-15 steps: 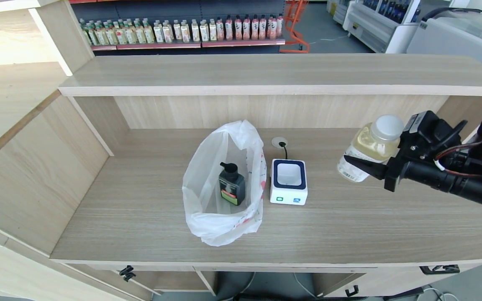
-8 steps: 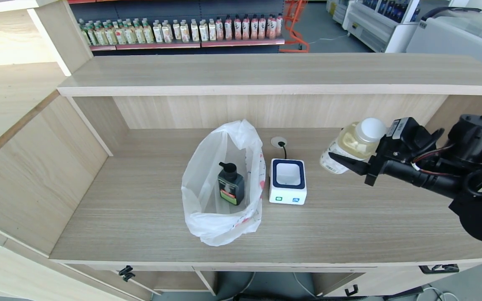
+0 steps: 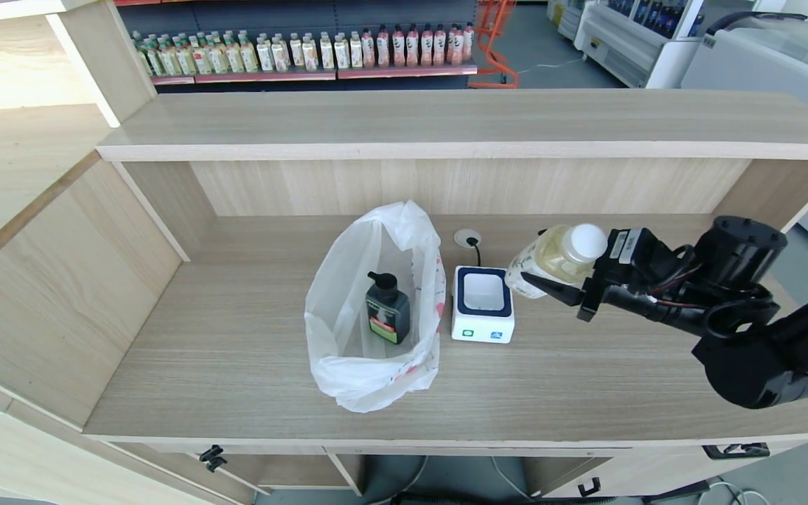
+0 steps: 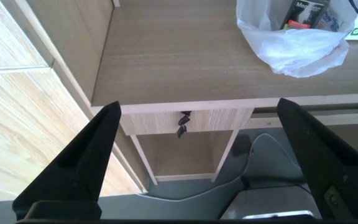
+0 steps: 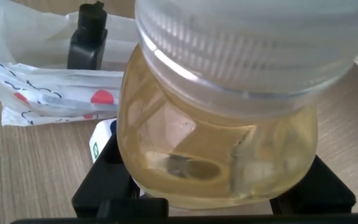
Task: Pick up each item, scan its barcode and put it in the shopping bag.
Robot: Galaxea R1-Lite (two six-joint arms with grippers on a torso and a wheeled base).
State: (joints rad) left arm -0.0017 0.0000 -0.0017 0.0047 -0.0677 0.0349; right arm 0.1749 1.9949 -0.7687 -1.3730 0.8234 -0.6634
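Observation:
A clear bottle (image 3: 553,258) of pale yellow liquid with a white cap hangs tilted just right of the white and blue scanner (image 3: 482,304), held in my right gripper (image 3: 564,280), which is shut on it. Up close, the bottle (image 5: 222,124) has the scanner's corner (image 5: 101,140) under it. The white shopping bag (image 3: 376,308) stands open left of the scanner with a black pump bottle (image 3: 388,308) inside. My left gripper (image 4: 197,168) hangs open in front of and above the counter's front edge, off to the left, with the bag (image 4: 297,37) in the distance.
The counter (image 3: 236,365) has a raised back wall and a side wall at the left. A cable port (image 3: 468,238) sits behind the scanner. Bare wood lies in front of the bag and scanner and at the right.
My right arm has carried the bottle leftward and lower, from the counter's right side to just beside the scanner. Bag, pump bottle and scanner stayed put.

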